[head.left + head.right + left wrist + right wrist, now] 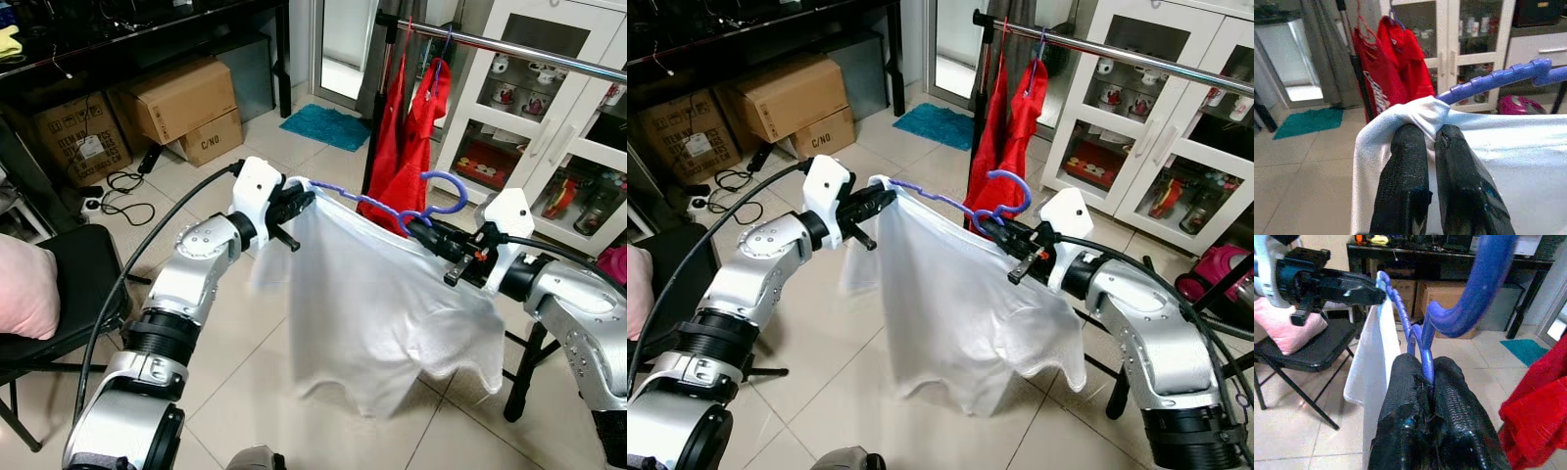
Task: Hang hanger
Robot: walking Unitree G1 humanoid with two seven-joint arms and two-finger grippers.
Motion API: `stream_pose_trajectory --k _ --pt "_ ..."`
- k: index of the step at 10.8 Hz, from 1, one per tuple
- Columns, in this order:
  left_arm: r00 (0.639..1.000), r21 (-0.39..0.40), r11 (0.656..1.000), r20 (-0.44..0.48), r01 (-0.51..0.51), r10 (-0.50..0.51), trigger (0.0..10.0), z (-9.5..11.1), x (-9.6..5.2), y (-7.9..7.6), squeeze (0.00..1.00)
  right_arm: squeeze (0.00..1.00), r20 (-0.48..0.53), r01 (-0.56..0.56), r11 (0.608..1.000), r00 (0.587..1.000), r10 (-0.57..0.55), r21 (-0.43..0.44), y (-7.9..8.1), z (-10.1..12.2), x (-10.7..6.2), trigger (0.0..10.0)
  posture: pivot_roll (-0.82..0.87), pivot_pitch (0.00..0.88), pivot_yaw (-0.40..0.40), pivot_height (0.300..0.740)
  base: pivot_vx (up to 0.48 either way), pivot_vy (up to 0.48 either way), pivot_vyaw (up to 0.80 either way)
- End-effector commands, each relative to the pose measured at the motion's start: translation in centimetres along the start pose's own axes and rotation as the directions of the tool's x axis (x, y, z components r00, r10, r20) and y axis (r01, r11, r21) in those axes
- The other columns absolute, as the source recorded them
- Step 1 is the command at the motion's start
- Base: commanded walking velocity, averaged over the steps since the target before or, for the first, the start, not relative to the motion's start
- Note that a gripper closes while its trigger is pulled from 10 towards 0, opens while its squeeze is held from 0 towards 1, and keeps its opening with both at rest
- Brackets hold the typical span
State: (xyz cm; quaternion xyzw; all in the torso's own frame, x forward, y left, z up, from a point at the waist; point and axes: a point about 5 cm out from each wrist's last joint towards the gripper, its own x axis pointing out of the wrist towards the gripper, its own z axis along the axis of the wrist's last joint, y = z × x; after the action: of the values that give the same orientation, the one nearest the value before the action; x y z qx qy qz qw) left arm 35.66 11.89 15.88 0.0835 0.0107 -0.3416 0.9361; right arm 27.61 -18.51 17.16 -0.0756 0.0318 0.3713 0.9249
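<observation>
I see a tiled floor (pixel 235 323) before me, with a white glass-door cabinet (pixel 549 127) at the far right and cardboard boxes (pixel 186 108) under a dark table at the far left. A black folding chair (pixel 69 284) with a pink cushion (pixel 24 299) stands at my left edge. A metal clothes rail (pixel 529 54) runs across the upper right; red garments (pixel 407 147) hang from it on their own hangers, with a teal mat (pixel 326 125) on the floor behind.

Between my two arms, in mid-air below and in front of the rail, a white T-shirt (pixel 382 304) hangs from a blue hanger (pixel 358 199). The hanger is not on the rail; its hook (pixel 446 191) curves up near the red garments.

My left gripper (pixel 1425 137) has its fingers pressed together on the shirt's shoulder at one end of the hanger, pinching cloth over the blue arm. My right gripper (pixel 1427 377) has its fingers clamped on the hanger's neck, just under the hook, at the shirt's collar.
</observation>
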Motion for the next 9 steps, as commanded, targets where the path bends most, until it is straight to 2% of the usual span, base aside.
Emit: stream_pose_trajectory --k 1,4,5,7,9 --pt "0.997 0.015 0.999 0.06 -0.049 0.048 0.0 1.5 0.1 0.9 0.0 0.0 0.035 0.011 1.0 0.999 -0.01 -0.012 -0.4 0.8 -0.3 0.0 -0.05 0.0 0.042 0.74 0.0 0.0 0.0" --pt "0.984 -0.01 0.987 0.074 -0.163 0.164 0.0 2.1 0.7 2.0 0.0 0.0 0.107 -0.166 0.986 0.981 0.162 0.027 1.4 1.9 -0.9 0.0 -0.06 0.0 0.043 0.74 0.0 0.0 0.0" --pt "0.981 -0.021 0.984 0.079 -0.177 0.178 0.0 2.4 1.0 2.2 0.0 0.0 0.109 -0.184 0.982 0.978 0.18 0.035 1.7 1.9 -0.9 0.0 -0.06 0.0 0.044 0.74 0.0 0.0 0.0" --pt "0.987 -0.029 0.992 0.093 -0.126 0.128 0.0 2.6 1.4 1.7 0.0 0.0 0.101 -0.136 0.989 0.986 0.13 0.05 1.4 1.8 -0.9 0.0 -0.06 0.0 0.05 0.74 0.0 0.0 0.0" --pt "0.989 -0.037 0.994 0.105 -0.102 0.106 0.0 2.6 1.4 1.3 0.0 0.0 0.047 -0.069 0.997 0.997 0.067 0.045 0.6 1.2 -1.1 0.0 -0.06 0.0 0.05 0.74 0.0 0.0 0.0"
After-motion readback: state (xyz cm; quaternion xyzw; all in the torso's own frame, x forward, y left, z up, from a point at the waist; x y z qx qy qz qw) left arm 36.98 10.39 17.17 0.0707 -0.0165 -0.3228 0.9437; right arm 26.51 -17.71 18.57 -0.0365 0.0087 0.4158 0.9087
